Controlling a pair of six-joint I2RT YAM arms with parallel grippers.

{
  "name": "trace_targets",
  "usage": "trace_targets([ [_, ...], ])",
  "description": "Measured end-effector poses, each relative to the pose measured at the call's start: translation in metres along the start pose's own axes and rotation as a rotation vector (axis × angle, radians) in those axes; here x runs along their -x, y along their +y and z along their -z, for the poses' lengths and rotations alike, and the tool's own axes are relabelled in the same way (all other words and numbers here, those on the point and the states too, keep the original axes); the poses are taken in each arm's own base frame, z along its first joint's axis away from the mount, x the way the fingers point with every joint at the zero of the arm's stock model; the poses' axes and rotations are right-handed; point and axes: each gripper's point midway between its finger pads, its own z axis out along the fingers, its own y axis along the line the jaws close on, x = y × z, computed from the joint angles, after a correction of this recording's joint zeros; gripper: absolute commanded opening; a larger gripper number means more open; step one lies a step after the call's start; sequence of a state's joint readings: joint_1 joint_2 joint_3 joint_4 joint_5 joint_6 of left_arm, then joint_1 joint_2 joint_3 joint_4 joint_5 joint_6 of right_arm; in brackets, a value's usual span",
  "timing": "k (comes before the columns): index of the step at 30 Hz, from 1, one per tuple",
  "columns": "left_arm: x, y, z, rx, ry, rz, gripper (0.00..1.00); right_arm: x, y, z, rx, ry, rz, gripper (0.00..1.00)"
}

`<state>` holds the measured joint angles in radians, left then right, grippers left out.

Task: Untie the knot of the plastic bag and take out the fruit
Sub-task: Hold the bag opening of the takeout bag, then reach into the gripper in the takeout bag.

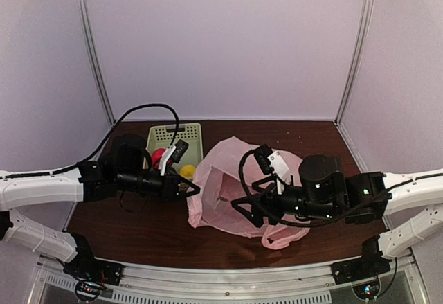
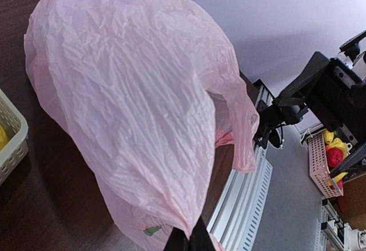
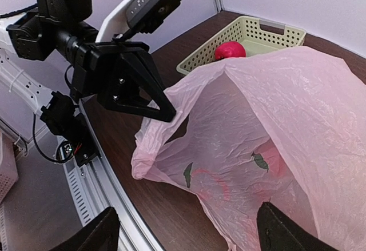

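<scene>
A crumpled pink bag (image 1: 225, 179) lies on a dark table (image 1: 138, 228), just right of a pale green basket (image 1: 174, 136) — its mouth sagging open. The left gripper (image 1: 190, 190), just in front of the basket, is pinched closed on the bag's rim. The right gripper (image 1: 249, 212), on the bag's far side from the basket, has its fingers spread wide, gripping nothing. Inside the basket are a red fruit (image 3: 230, 50) and a yellow fruit (image 1: 187, 171).

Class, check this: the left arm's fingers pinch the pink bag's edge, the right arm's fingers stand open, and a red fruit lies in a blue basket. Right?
Not quite: the basket is pale green, not blue, as the top external view shows. The left fingers pinching the pink bag, the open right fingers and the red fruit stand.
</scene>
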<state>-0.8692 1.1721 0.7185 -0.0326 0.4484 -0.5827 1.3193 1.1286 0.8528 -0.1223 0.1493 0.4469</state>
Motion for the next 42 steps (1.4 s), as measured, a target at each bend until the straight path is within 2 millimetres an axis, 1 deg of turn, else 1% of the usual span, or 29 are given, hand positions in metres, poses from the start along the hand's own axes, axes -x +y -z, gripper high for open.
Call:
trace_targets([
  [2,0.003,-0.005,0.000,-0.014,-0.005,-0.003,0.00,-0.005,0.001,-0.010,-0.033,0.023,0.028,0.74],
  [5,0.012,-0.012,0.002,-0.036,-0.022,-0.008,0.00,-0.017,-0.005,-0.029,-0.100,0.073,0.073,0.67],
  [8,0.017,-0.017,0.003,-0.050,-0.034,-0.012,0.00,-0.039,-0.016,-0.046,-0.166,0.144,0.126,0.64],
  [10,0.020,-0.019,0.005,-0.056,-0.040,-0.013,0.00,-0.053,-0.023,-0.053,-0.201,0.185,0.155,0.62],
  [12,0.021,-0.020,0.006,-0.060,-0.044,-0.014,0.00,-0.070,-0.033,-0.059,-0.245,0.240,0.192,0.61],
  [13,0.021,-0.021,0.006,-0.061,-0.045,-0.013,0.00,-0.075,-0.036,-0.060,-0.259,0.258,0.207,0.60],
  [20,0.021,-0.022,0.006,-0.065,-0.046,-0.008,0.00,-0.104,-0.061,-0.069,-0.362,0.386,0.303,0.58],
  [22,0.021,-0.022,0.006,-0.068,-0.044,-0.008,0.00,-0.113,-0.073,-0.072,-0.397,0.431,0.316,0.58],
  [25,0.021,-0.023,0.006,-0.072,-0.042,-0.008,0.00,-0.123,-0.098,-0.074,-0.472,0.494,0.328,0.58],
  [29,0.020,-0.023,0.006,-0.075,-0.040,-0.007,0.00,-0.123,-0.125,-0.075,-0.578,0.550,0.354,0.59],
  [31,0.020,-0.023,0.006,-0.076,-0.040,-0.007,0.00,-0.120,-0.139,-0.076,-0.636,0.562,0.356,0.60],
  [34,0.020,-0.023,0.006,-0.076,-0.039,-0.008,0.00,-0.115,-0.154,-0.073,-0.696,0.557,0.334,0.64],
  [42,0.020,-0.023,0.006,-0.077,-0.039,-0.008,0.00,-0.092,-0.204,-0.064,-0.866,0.458,0.152,0.73],
])
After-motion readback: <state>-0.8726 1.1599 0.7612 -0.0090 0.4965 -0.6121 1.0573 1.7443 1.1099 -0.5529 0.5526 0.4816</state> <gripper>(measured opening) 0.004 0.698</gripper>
